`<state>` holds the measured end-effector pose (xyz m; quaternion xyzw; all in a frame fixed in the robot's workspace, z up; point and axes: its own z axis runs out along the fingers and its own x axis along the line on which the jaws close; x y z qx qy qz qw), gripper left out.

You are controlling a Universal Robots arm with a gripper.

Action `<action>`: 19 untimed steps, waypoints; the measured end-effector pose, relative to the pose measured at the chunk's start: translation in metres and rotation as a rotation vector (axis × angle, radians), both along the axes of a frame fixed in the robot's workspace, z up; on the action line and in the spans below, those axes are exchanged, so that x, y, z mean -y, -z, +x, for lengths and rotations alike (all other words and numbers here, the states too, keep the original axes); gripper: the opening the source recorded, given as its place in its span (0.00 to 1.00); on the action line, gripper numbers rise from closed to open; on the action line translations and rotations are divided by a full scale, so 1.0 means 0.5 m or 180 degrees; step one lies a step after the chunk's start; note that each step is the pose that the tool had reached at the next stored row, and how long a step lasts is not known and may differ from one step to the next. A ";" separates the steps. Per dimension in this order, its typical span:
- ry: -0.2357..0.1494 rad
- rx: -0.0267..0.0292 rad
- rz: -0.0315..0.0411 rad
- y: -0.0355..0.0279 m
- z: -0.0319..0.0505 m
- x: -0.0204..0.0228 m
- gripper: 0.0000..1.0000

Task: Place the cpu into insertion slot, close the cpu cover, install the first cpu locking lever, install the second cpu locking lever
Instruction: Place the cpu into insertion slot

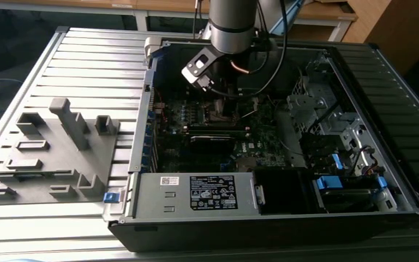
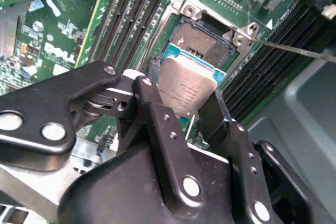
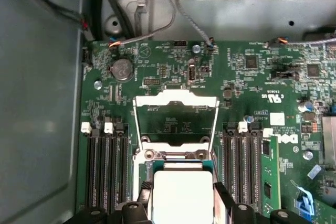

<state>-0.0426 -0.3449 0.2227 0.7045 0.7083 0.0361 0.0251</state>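
- The gripper is clenched on the cpu, with one finger on each of two opposite edges. That hold looks chosen to keep the pads off the dull metal top and off the underside.
- In both wrist views the cpu hangs over the insertion slot and is not seated. Part of the slot's dark bed shows bare beyond the chip, so I judge the first step is under way, not done.
- The cpu cover stands swung up on its hinge with its window open. This leaves the slot free to reach from above.
- A locking lever, a thin rod, juts out sideways from the slot's corner, unlatched and clear of the chip's path.
- In the exterior view the arm comes in from 12 o'clock and reaches down into the open computer case.
- There the work goes on at 12 o'clock of the white-labelled power supply box.
- A grey fixture plate lies at 9 o'clock of the case, well apart from the work.
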 end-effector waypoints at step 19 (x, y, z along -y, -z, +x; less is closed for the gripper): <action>0.0091 0.0001 0.0004 0.007 -0.009 -0.0002 0.54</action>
